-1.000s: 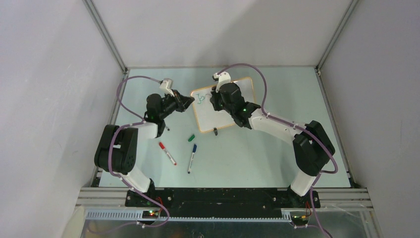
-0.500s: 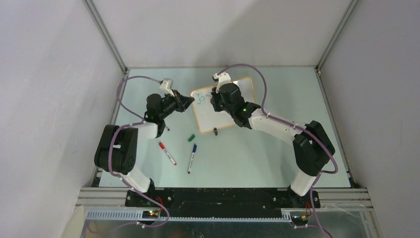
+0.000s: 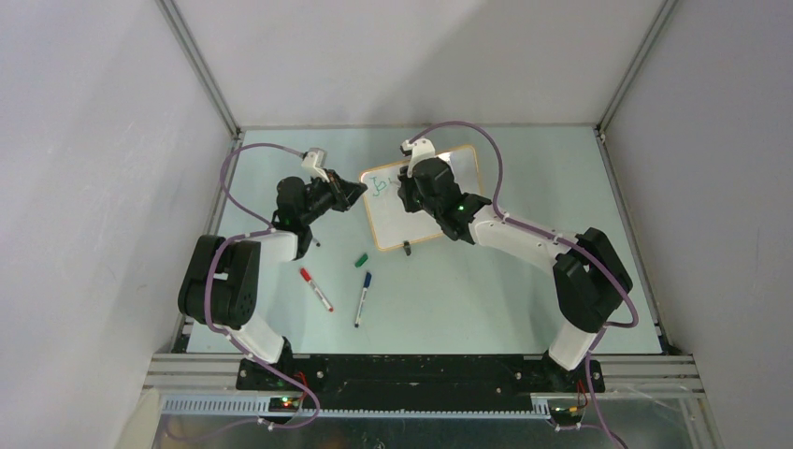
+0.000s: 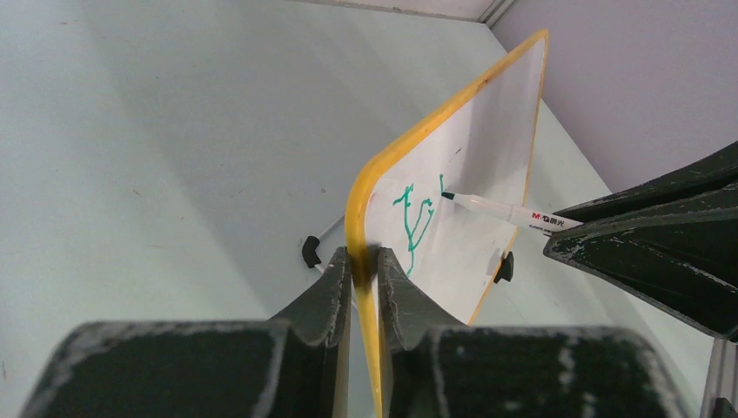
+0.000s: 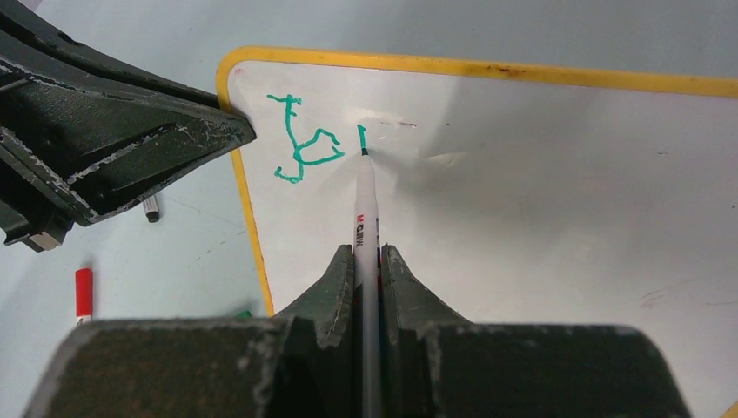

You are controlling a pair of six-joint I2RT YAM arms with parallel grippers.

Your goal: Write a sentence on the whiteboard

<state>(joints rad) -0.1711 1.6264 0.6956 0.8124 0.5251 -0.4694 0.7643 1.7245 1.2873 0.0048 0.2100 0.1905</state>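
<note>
The whiteboard (image 3: 393,229), white with an orange-yellow frame, stands tilted at the table's middle back. My left gripper (image 4: 364,261) is shut on its left frame edge (image 4: 357,200). My right gripper (image 5: 368,257) is shut on a white marker (image 5: 365,200) with a green tip. That tip touches the board (image 5: 540,192) at the foot of a short green stroke. Of the sentence, two green letters (image 5: 305,148) and that stroke show near the board's upper left corner. In the top view the right gripper (image 3: 407,182) hangs over the board and the left gripper (image 3: 358,192) is at the board's left edge.
A red marker (image 3: 316,289), a blue marker (image 3: 362,297) and a small green cap (image 3: 361,260) lie on the table in front of the board. A dark marker (image 3: 313,240) lies by the left arm. Walls and metal posts close in the table's sides and back.
My right gripper has shifted slightly toward the near edge with the marker, leaving a short green stroke beside the first letters. The left gripper and the board have not moved.
</note>
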